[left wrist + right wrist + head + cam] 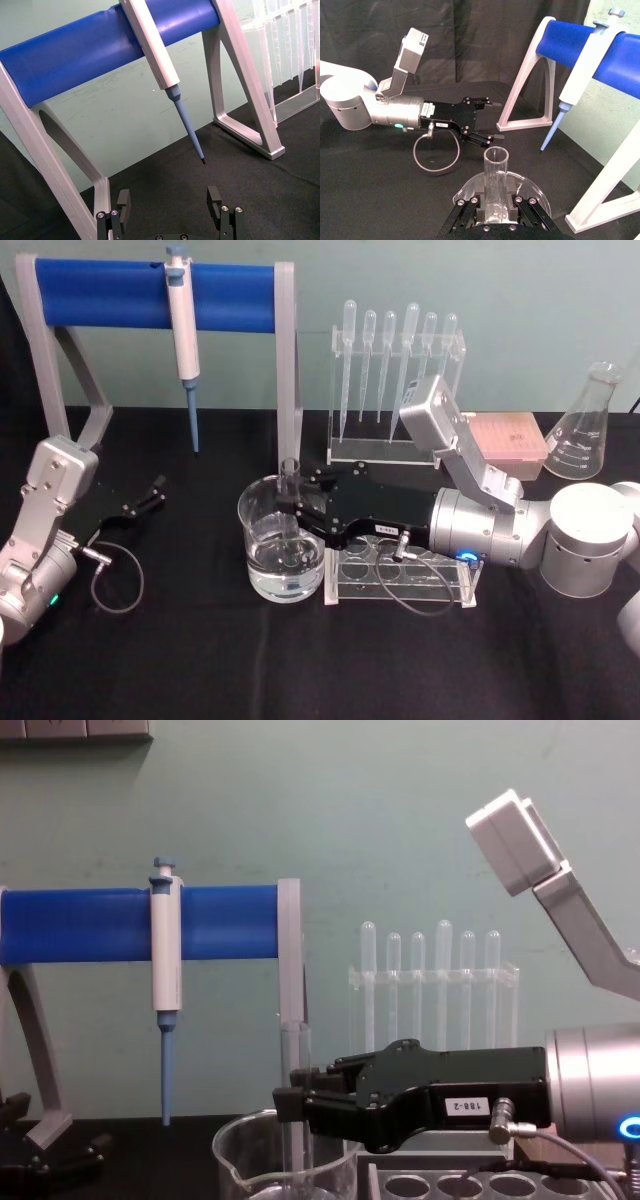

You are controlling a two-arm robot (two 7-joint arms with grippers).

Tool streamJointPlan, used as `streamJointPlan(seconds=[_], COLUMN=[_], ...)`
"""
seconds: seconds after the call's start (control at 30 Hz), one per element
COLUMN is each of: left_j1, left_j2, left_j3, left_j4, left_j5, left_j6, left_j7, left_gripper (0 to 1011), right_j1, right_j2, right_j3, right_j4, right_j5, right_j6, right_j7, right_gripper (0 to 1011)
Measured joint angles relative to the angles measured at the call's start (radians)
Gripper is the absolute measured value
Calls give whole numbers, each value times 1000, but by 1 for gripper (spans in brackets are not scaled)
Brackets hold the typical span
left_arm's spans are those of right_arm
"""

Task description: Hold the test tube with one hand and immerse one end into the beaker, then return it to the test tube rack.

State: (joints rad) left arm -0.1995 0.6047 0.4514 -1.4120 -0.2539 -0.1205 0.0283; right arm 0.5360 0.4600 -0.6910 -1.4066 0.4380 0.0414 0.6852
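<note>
The white label (462,1104) on the right gripper (290,1098) reads "188-2".

A: Head camera?
B: High on the robot, angled down over the table (200,660), with the beaker (262,560) and stand (100,282) in one wide take.
A: Chest?
B: Low, level, close in behind the right pincer (292,1095), facing the wall (400,840). It shares the beaker and stand with the head view.
A: Wrists?
B: The left sits above the table, looking forward at the stand past the left pincer (169,200). The right looks along its own pincer and the tube (496,185), across to the left pincer.
</note>
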Motion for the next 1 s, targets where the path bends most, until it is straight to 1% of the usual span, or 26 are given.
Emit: streamJointPlan(seconds=[1.0], left_j1=[0], left_j2=[0], left_j3=[0], left_j4=[0], left_j5=[0], left_j6=[0], left_j7=[0], left_gripper=[1000], right_j1=[2], right_j2=[2], right_j3=[1], right_j4=[-2], right_j5=[4], right_j6=[2], right_j7=[-1], right_gripper=[242])
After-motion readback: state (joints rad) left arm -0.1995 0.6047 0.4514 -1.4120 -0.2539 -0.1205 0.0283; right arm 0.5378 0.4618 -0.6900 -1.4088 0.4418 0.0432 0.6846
